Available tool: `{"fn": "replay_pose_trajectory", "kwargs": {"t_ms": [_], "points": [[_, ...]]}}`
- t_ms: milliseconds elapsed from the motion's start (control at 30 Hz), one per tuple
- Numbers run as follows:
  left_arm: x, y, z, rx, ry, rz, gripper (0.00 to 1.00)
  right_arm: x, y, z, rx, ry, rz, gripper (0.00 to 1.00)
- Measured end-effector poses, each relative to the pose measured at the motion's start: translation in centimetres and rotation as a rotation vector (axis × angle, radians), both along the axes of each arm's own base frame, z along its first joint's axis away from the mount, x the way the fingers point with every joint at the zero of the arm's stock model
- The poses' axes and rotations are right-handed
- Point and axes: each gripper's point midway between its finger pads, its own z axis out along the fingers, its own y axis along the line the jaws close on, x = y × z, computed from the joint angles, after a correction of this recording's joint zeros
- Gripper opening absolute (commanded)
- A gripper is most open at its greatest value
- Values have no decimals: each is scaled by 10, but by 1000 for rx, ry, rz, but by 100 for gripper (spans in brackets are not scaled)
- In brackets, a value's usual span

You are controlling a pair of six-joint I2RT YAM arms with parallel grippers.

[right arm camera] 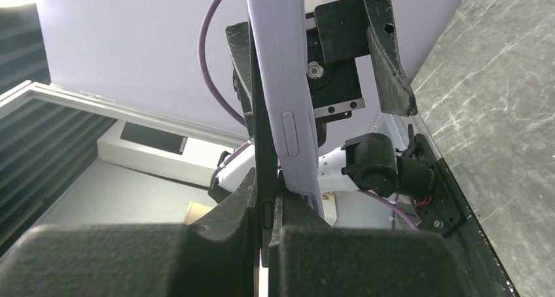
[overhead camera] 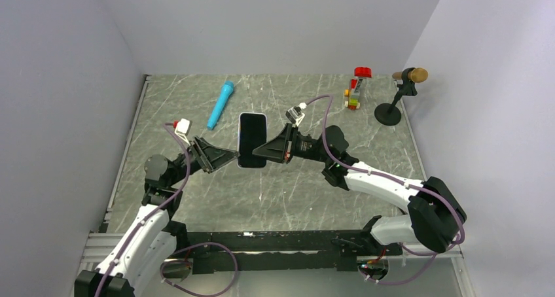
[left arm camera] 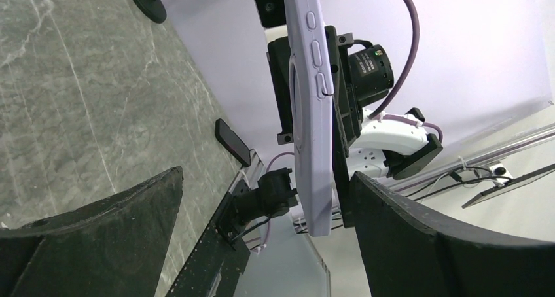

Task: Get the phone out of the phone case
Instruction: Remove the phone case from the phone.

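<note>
The phone [overhead camera: 252, 142], black with a pale rim, is held roughly flat above the table between my two grippers. My right gripper [overhead camera: 260, 152] is shut on the phone's thin black edge [right arm camera: 263, 179]. The pale lavender phone case [right arm camera: 285, 101] lies against the phone, and its near end stands slightly off it beside my right finger. In the left wrist view the case [left arm camera: 313, 133] shows its side buttons, with the black phone [left arm camera: 341, 140] behind it. My left gripper [left arm camera: 265, 176] is wide open around them, its right finger close to the phone; it also shows in the top view [overhead camera: 228, 157].
A blue cylinder [overhead camera: 220, 105] lies at the back left. A toy brick stack with a red top [overhead camera: 356, 87] and a black stand holding a cork-coloured piece [overhead camera: 399, 95] are at the back right. A black slab [left arm camera: 232, 142] lies near the table's edge.
</note>
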Motion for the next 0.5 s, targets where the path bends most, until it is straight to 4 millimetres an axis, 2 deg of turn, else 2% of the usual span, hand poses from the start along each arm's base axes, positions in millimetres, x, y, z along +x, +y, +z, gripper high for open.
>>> {"fn": "replay_pose_trajectory", "kwargs": {"t_ms": [233, 400, 500], "points": [[-5, 3, 6, -8, -29, 27, 99, -4, -1, 0, 18, -4, 12, 0], [-6, 5, 1, -10, -25, 44, 99, -8, -2, -5, 15, 6, 22, 0], [-4, 5, -2, -7, -14, 43, 93, -8, -2, -6, 16, 7, 21, 0]]}}
